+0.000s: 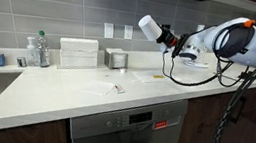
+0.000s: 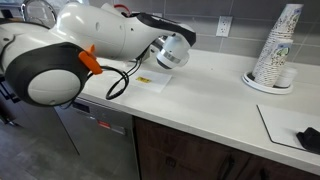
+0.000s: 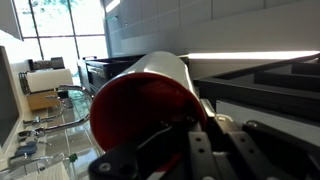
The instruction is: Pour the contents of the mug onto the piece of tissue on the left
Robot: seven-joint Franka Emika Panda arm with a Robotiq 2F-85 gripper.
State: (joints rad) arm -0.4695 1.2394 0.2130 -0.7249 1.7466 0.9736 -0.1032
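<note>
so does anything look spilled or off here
One yellow-orange patch lies flat on the piece of tissue. The end effector holds the mug tipped on its side above the counter, so that looks like pouring, not an accident.

Glossy, smooth mug (image 3: 150, 105), red inside, white outside. Thin matt paper piece of tissue (image 2: 152, 83) on smooth pale countertop (image 1: 64, 93). Brushed metal dishwasher front (image 1: 125, 132), satin grey wall tiles (image 1: 37, 3).

Mug (image 1: 150, 27) over counter (image 1: 64, 93) — tissue (image 2: 155, 87) on it.
</note>
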